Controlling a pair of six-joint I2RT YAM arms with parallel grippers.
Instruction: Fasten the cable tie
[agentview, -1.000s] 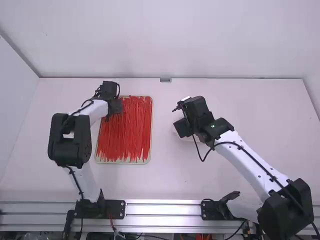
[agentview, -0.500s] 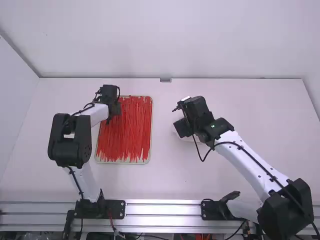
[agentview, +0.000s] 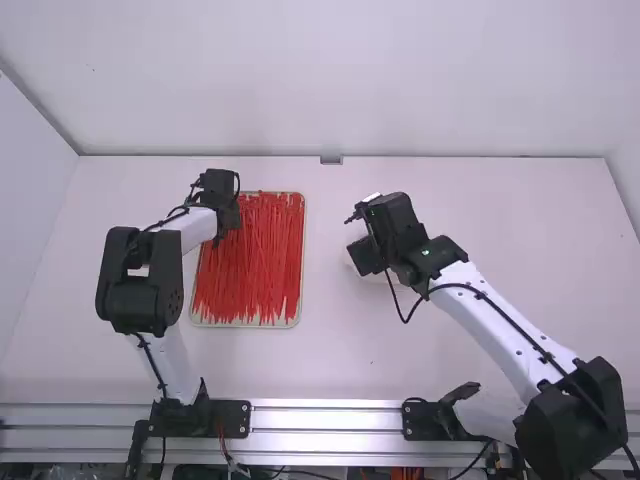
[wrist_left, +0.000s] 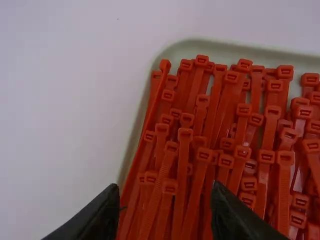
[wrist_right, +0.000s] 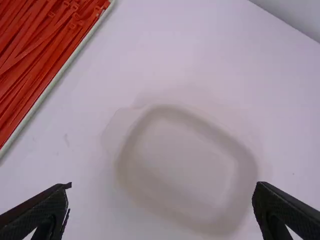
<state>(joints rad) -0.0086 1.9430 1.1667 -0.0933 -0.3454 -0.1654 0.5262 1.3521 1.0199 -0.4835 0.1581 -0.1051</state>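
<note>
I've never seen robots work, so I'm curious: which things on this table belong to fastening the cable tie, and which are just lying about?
Belong to the job: red cable ties, heaped on the pale tray; left gripper, open above them; right gripper, open.
Lying about: shallow white tub below the right gripper, empty; purpose unclear.

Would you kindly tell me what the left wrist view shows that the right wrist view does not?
The left wrist view adds the locking heads of the red cable ties, at a corner of the tray, between the open fingers of the left gripper. The right wrist view adds an empty white dish beneath the open right gripper. Both share the ties, the tray and the white table.
</note>
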